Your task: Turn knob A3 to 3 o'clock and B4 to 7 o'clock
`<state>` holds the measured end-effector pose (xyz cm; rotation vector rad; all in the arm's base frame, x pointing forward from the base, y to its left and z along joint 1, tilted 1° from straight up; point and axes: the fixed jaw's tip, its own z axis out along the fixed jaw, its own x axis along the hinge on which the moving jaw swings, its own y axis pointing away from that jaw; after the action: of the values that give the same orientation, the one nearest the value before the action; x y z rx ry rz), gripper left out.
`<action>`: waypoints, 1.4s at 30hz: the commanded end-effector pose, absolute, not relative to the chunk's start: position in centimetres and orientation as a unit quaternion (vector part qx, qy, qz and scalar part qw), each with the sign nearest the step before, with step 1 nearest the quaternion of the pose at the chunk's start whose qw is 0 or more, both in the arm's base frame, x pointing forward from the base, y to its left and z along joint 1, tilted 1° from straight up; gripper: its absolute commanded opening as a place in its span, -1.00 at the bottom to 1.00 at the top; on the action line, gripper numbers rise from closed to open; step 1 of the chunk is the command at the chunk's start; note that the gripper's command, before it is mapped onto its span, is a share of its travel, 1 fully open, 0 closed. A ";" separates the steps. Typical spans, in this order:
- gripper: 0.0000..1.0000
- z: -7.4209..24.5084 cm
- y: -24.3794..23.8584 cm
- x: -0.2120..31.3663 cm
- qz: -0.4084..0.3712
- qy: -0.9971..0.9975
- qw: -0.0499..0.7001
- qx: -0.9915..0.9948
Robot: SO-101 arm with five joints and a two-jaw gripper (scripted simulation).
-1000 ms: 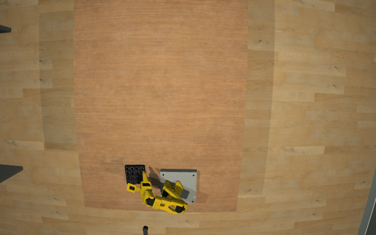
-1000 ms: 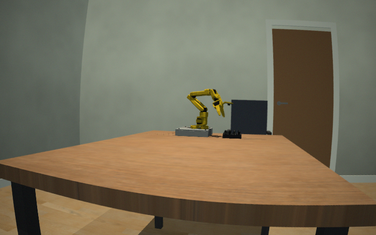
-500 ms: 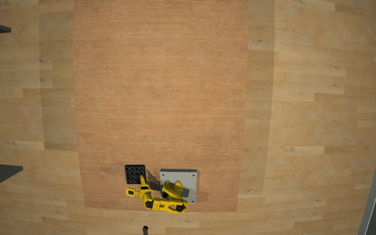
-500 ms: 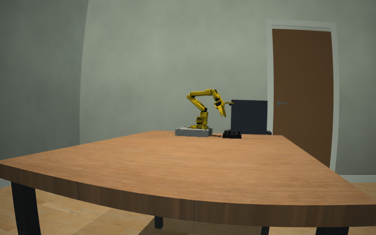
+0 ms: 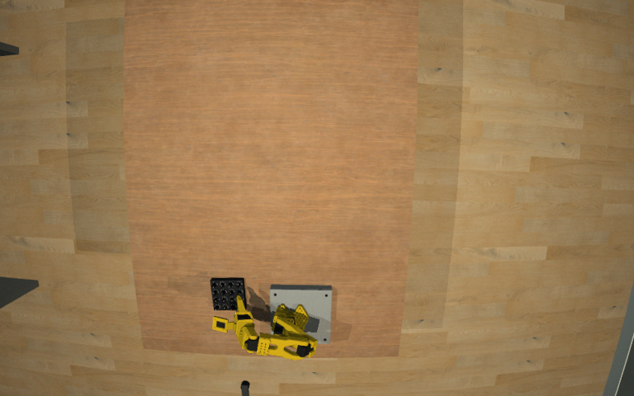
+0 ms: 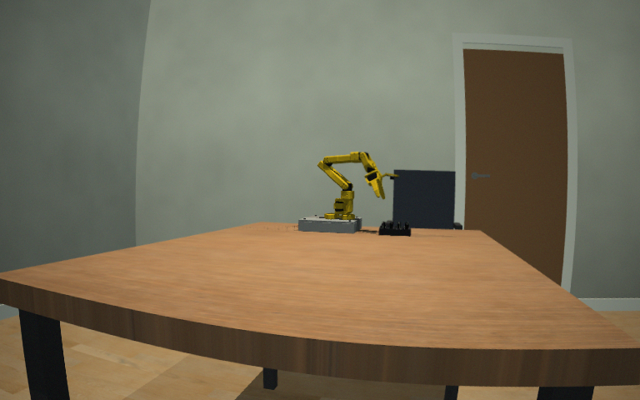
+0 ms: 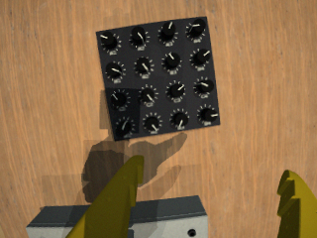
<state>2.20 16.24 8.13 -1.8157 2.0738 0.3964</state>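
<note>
— Where is the knob box?

— The black knob box [image 7: 158,78] lies flat on the wooden table [image 6: 330,292], just beside the arm's grey base plate [image 5: 322,299].

— And the pincer?

— The yellow gripper [image 7: 212,208] hangs above the box, jaws parted, grasping nothing.
</note>
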 end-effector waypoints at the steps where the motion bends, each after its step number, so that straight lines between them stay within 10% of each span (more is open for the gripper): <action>1: -0.20 7.7 16.1 2.1 0.136 0.734 0.169 -0.643; 42: -0.20 7.3 16.0 1.9 0.131 0.736 0.160 -0.645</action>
<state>2.09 16.20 7.85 -1.8255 2.0829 0.3892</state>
